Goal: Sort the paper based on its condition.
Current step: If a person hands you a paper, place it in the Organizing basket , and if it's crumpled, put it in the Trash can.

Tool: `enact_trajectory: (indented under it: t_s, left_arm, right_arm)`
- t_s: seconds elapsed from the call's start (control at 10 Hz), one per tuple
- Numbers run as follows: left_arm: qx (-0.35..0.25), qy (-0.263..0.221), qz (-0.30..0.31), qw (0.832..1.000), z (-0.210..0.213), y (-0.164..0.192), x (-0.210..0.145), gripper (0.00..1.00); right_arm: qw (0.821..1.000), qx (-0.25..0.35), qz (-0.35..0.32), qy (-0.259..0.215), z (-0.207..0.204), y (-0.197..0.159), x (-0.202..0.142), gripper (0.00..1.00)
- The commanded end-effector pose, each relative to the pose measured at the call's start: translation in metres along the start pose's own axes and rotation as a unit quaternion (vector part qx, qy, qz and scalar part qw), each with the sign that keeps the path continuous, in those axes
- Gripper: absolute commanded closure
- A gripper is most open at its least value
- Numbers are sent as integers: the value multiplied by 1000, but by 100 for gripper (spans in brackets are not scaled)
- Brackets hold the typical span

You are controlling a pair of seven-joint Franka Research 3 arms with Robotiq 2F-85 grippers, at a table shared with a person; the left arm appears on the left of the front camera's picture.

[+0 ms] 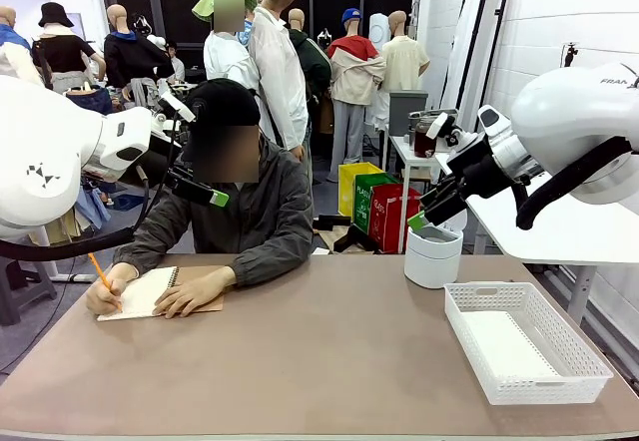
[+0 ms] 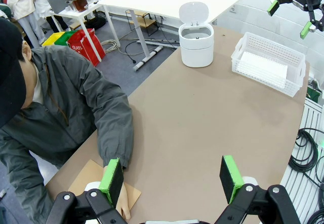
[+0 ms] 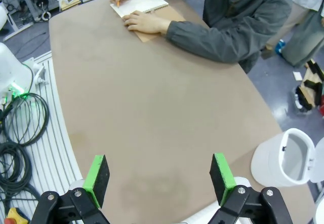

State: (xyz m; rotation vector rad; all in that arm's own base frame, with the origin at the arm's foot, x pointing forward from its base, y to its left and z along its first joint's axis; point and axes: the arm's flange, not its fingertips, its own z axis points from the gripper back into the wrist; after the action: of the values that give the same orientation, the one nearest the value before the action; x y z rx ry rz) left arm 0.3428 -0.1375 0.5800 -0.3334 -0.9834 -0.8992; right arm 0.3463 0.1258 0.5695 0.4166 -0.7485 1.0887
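**Item: paper-sorting station, two arms, one person**

- Left gripper (image 2: 172, 179) – jaws wide, nothing between the green pads; hangs above the table (image 1: 329, 361) near the person's sleeve (image 2: 114, 127).
- Right gripper (image 3: 159, 177) – jaws wide, empty; held high over its own side of the table, close to the bin (image 1: 432, 256).
- Paper (image 1: 504, 346) – flat white sheets lying in the basket (image 1: 549, 389) at the robot's right. No loose sheet lies on the bare table.
- Notebook (image 1: 145, 289) – open in front of the person on its brown cover; one hand (image 1: 195, 291) pins it, the other writes with an orange pencil (image 1: 97, 269).
- Bin – white, round, lid up, beyond the basket toward the far edge.

**Step in hand (judged):** waiting for a sheet from the person. To do it well, keep both grippers high and open until a sheet is clearly offered or laid down. Then take it by a free edge with a light pinch, away from the person's fingers. A smooth sheet probably goes to the basket and a crumpled one to the bin.

**In the way:** the person's forearm and the notebook lie right under the left gripper, so a straight drop there risks contact. The bin stands close under the right gripper, and its raised lid could be knocked on a low pass toward the basket.
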Motion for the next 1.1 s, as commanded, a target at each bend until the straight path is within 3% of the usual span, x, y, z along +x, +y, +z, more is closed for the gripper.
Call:
enact_trajectory:
  t_s: [0.0,1.0]
  left_arm:
    - [-2,2,-5,1000,-1,1,-2,0]
    - [-2,2,-5,1000,-1,1,-2,0]
  right_arm:
    - [1000,1,2,2,-1,0,-1,0]
    - [1000,1,2,2,-1,0,-1,0]
